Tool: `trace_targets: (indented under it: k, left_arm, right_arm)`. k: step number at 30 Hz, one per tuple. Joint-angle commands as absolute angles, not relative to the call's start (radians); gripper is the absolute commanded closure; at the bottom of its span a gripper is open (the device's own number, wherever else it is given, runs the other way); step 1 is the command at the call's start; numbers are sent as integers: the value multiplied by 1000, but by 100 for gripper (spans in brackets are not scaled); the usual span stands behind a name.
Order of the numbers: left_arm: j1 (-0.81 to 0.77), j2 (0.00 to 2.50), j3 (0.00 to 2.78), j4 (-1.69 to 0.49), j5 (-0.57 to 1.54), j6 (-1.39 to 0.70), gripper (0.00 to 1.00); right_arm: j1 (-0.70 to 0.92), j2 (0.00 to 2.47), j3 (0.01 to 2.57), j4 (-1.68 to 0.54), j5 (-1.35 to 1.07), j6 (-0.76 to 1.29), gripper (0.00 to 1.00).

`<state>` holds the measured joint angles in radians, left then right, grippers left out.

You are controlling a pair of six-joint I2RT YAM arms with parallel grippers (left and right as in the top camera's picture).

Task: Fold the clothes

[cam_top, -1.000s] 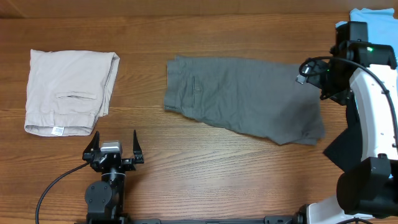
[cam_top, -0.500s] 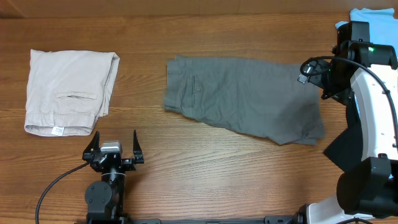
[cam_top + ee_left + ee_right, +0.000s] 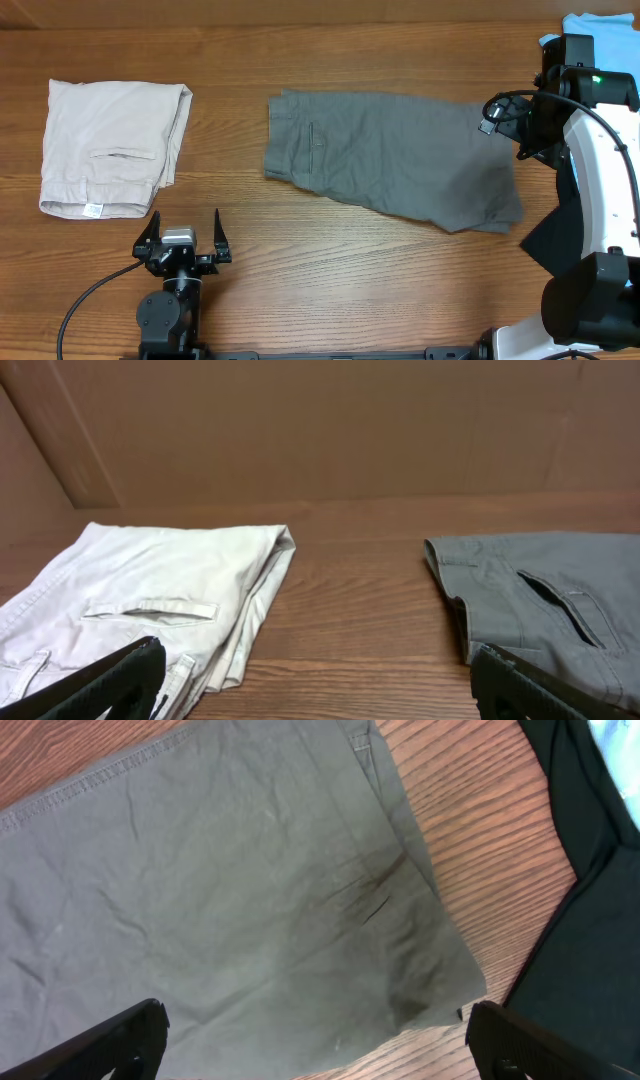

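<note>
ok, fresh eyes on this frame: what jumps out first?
The dark grey shorts lie spread flat in the middle of the table, with the open right gripper hovering over their right end. Folded beige shorts lie at far left, and the left gripper sits open near the front edge, touching nothing.

You see the dark grey shorts lying flat and spread out on the table, right of its middle and reaching toward the right edge. They run left to right, slightly askew: the right end sits closer to the near edge than the left end. A slit pocket shows on the upper face near the left end (it runs across the shorts' length). The woven cloth is lightly creased, and one right corner lies flat on the wood.
</note>
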<state>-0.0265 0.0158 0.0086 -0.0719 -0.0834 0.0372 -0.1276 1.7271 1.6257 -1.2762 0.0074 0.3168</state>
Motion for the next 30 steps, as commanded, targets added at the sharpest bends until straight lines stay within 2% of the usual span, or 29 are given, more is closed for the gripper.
trace_targets:
  k: [1, 17, 21, 25, 30]
  left_arm:
    - [-27, 4, 5, -70, -86, 60, 0]
    - [-27, 4, 5, -44, -88, 53, 0]
    - [-27, 4, 19, 20, 88, 37, 0]
    - [-27, 23, 156, -89, 143, -49, 0]
    - [-27, 220, 443, -262, 159, -40, 0]
  right_arm:
    - [-126, 1729, 1622, -1272, 18, 315, 0]
    - [-126, 1729, 1622, -1272, 18, 315, 0]
    - [-126, 1729, 1622, -1272, 18, 315, 0]
    - [-126, 1729, 1622, -1272, 18, 315, 0]
    - [-126, 1729, 1622, -1272, 18, 315, 0]
